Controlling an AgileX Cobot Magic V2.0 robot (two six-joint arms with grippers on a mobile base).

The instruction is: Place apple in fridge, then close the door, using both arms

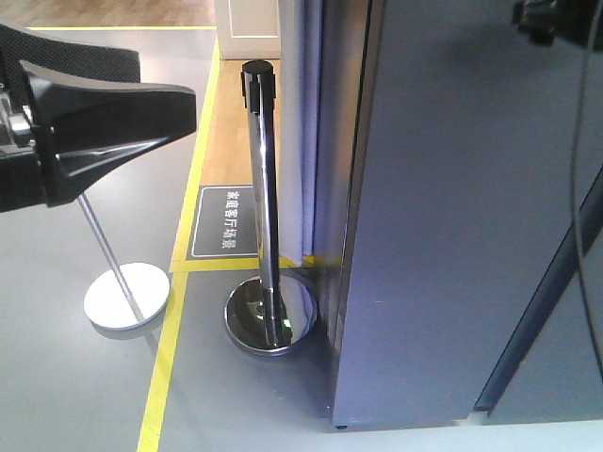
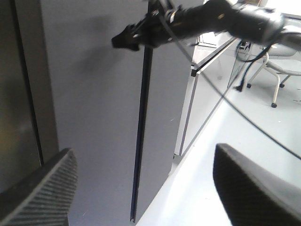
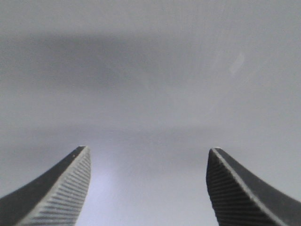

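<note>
Grey flooring (image 1: 75,377) with yellow tape ran beside the fridge (image 1: 443,235), where a chrome post (image 1: 267,207) stood. We were moving our right hand (image 3: 148,188), spread open, clear of the door (image 3: 150,70). Our left hand (image 2: 146,188) waited apart; no apple showed.

Both grippers carry matte black fingers, each pad ribbed with fine diagonal ridges: the left gripper (image 2: 146,188) and the right gripper (image 3: 148,188) alike. The right arm (image 2: 221,21) is black, boxy, trailing a thin black cable (image 2: 225,99).
</note>
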